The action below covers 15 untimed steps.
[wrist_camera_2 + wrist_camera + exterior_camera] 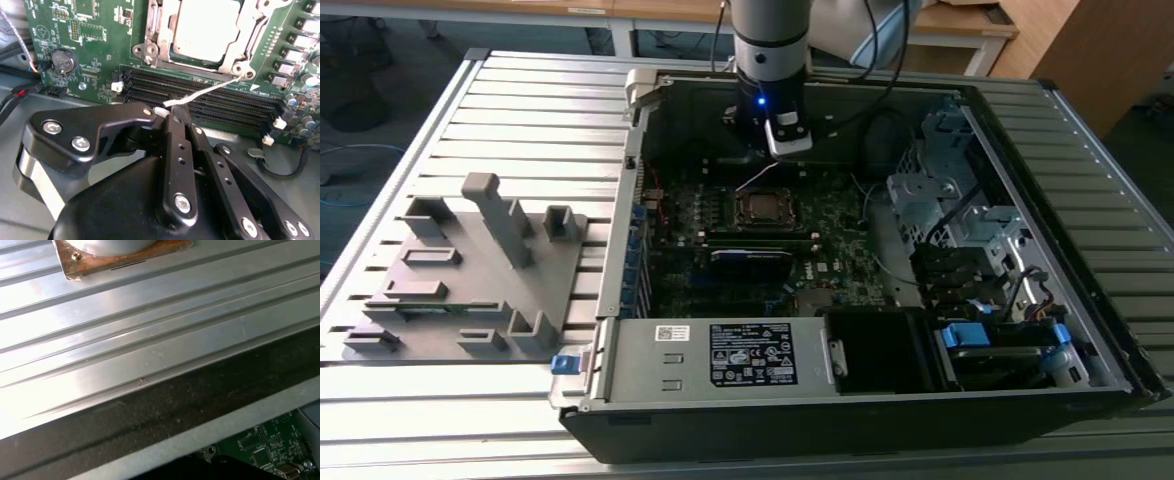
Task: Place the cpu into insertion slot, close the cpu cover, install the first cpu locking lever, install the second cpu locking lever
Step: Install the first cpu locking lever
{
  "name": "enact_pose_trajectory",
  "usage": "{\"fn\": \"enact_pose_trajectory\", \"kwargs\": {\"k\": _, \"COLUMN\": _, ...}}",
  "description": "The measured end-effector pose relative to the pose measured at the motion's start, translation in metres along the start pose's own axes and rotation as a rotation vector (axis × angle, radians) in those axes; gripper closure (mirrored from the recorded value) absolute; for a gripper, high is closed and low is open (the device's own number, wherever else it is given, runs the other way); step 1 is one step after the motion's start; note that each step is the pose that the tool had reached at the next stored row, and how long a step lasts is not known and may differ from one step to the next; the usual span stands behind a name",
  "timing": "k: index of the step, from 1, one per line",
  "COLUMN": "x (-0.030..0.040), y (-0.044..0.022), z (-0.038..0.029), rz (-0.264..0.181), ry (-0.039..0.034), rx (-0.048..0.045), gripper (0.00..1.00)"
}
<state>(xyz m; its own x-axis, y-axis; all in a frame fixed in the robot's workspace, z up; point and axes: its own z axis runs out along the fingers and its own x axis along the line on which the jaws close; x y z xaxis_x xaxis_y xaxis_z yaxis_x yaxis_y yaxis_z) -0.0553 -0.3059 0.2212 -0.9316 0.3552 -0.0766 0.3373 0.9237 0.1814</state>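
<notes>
End effector (172, 114) clenched on the tip of a thin locking lever (210, 90).
The cpu (202, 30) lies under the closed cpu cover (247, 35) on the green motherboard (95, 35), mid-frame in the exterior view.

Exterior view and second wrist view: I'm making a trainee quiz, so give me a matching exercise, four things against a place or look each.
1 cpu
2 locking lever
3 memory slots
4 grey fixture

A on the table, outside the computer case
B long, black, in parallel rows
C framed by the cpu cover
D thin, silvery, one end at the gripper

Pairs: 1-C, 2-D, 3-B, 4-A
</notes>
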Motion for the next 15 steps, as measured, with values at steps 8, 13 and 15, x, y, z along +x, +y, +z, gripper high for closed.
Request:
{"fn": "enact_pose_trajectory", "kwargs": {"k": 8, "x": -0.0011, "y": -0.0008, "z": -0.0055, "rz": 0.002, "ry": 0.0061, "rx": -0.0169, "gripper": 0.90}}
{"fn": "enact_pose_trajectory", "kwargs": {"k": 13, "x": -0.0021, "y": -0.0030, "z": -0.0067, "rz": 0.005, "ry": 0.0117, "rx": -0.0323, "gripper": 0.90}}
{"fn": "enact_pose_trajectory", "kwargs": {"k": 15, "x": -0.0025, "y": -0.0042, "z": -0.0069, "rz": 0.005, "ry": 0.0134, "rx": -0.0370, "gripper": 0.90}}
